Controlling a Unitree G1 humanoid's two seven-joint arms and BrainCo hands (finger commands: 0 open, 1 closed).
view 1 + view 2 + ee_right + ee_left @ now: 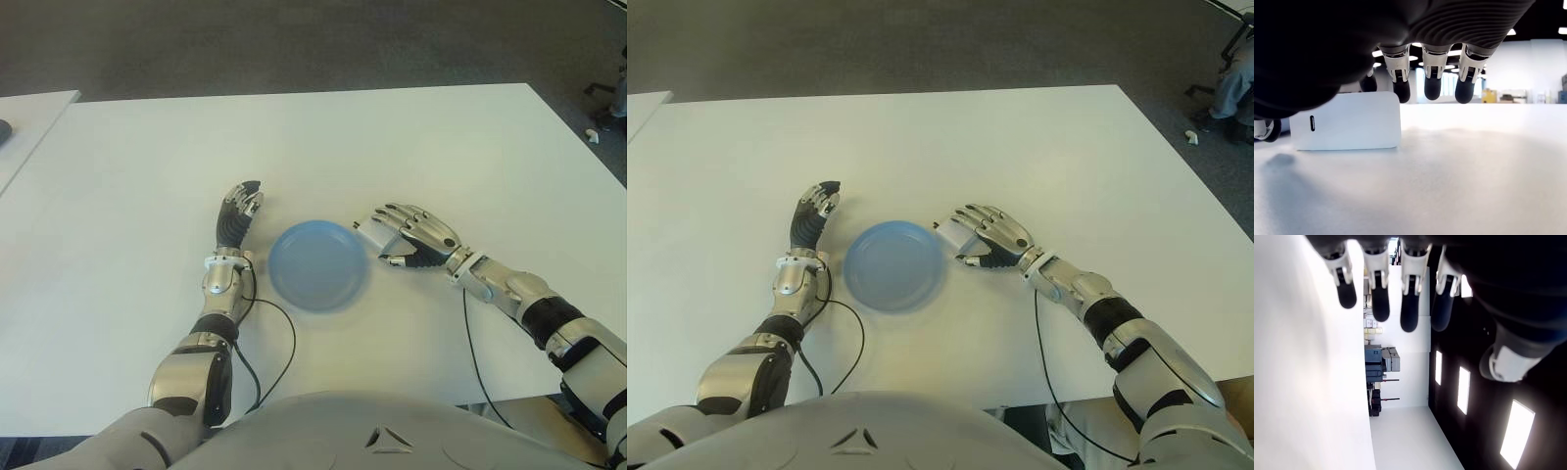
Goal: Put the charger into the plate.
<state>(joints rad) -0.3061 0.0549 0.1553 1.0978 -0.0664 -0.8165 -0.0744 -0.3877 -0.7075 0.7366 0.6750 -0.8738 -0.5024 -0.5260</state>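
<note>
A round blue plate (318, 264) lies on the white table (392, 147), between my two hands. Just right of its rim is the white charger (373, 233), a small rounded block standing on the table (1449, 171). My right hand (390, 238) arches over the charger (1347, 121). Its fingertips (1432, 90) hang beyond the block's top edge and the thumb is at the block's other end. The fingers are relaxed, not clamped. My left hand (240, 208) shows left of the plate, fingers (1380, 308) loosely curled and holding nothing.
Thin black cables trail from the left wrist (279, 323) and the right wrist (468, 333) toward the near table edge. A second table (29, 117) stands at far left. Dark floor lies beyond the far edge, with a chair base (1234, 88) at top right.
</note>
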